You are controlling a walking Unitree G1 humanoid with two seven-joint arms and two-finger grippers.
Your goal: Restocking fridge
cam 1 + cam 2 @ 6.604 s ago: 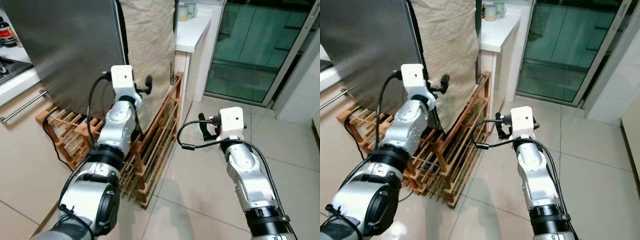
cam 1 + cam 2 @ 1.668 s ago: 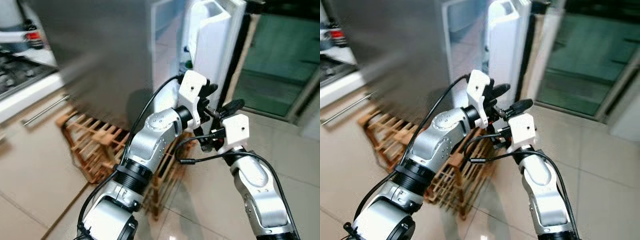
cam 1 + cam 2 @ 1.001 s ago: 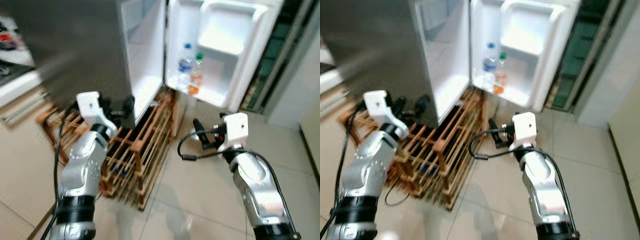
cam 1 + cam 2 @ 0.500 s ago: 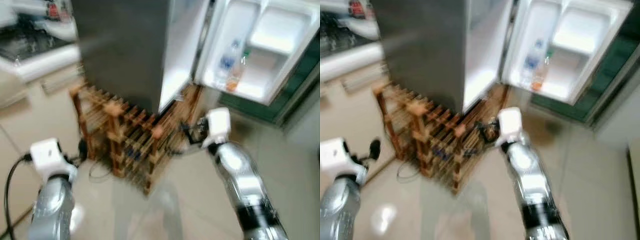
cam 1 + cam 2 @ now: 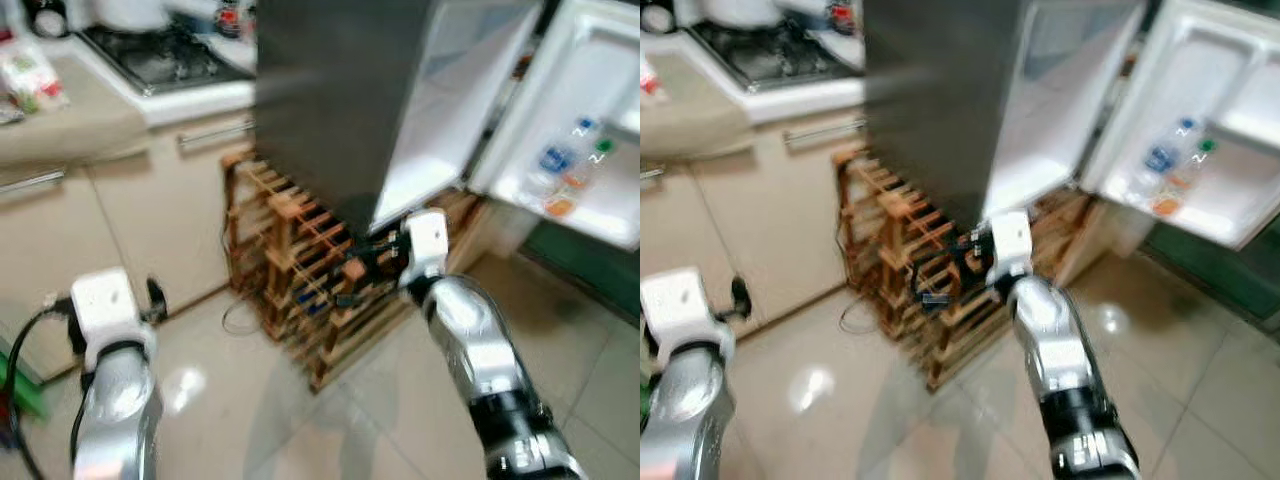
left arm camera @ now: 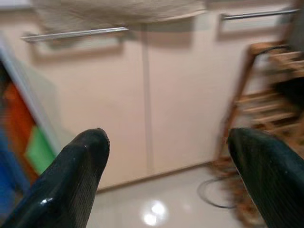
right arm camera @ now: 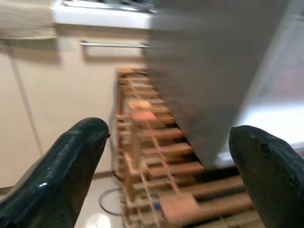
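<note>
With both grippers empty, the relation that counts is fridge vs jaws. Near to far: L gripper (image 6: 166, 175) sits low at the robot's left over the tiled floor (image 5: 250, 420), fingers spread wide, nothing btwn them, aimed at the cream cabinet doors (image 6: 142, 95) — away from the fridge. R gripper (image 7: 166, 166) is further out, also wide open and holding nothing, looking over the wooden rack (image 5: 310, 290) at the steel fridge body (image 5: 340, 90) just beyond. Past that, the fridge door (image 5: 590, 130) stands open to the robot's right, w/ a few bottles (image 5: 562, 170) upright in its door shelf, well apart from either jaw. No item to stock can be made out in hand. R arm is nearer the opening — my guess is any reach in goes forward and right from it.
</note>
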